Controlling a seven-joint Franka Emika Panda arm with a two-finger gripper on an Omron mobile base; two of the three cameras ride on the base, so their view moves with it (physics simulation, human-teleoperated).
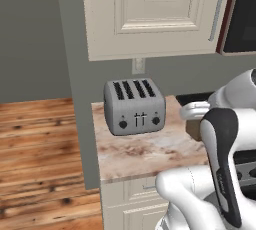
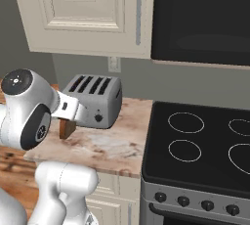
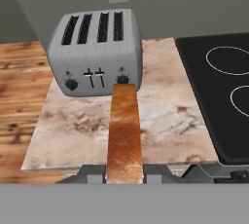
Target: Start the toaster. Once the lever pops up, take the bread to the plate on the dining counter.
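The grey four-slot toaster (image 1: 134, 106) (image 2: 95, 99) (image 3: 97, 52) stands at the back of a narrow marbled counter, all its slots empty. My gripper (image 3: 125, 172) is shut on the bread (image 3: 124, 130), a tan-brown slice seen edge-on that reaches from the fingers toward the toaster's front. From the right base view the bread (image 2: 67, 128) hangs under the hand, above the counter in front of the toaster. A brown corner of the bread (image 1: 193, 129) shows beside the arm in the left base view. The plate and the dining counter are out of view.
The marbled counter (image 3: 165, 121) sits over cream cabinets, its left edge dropping to a wooden floor (image 1: 35, 144). A black stove top (image 2: 200, 141) adjoins it on the right. A cream wall cabinet (image 1: 150, 9) and a dark microwave (image 2: 200, 18) hang above.
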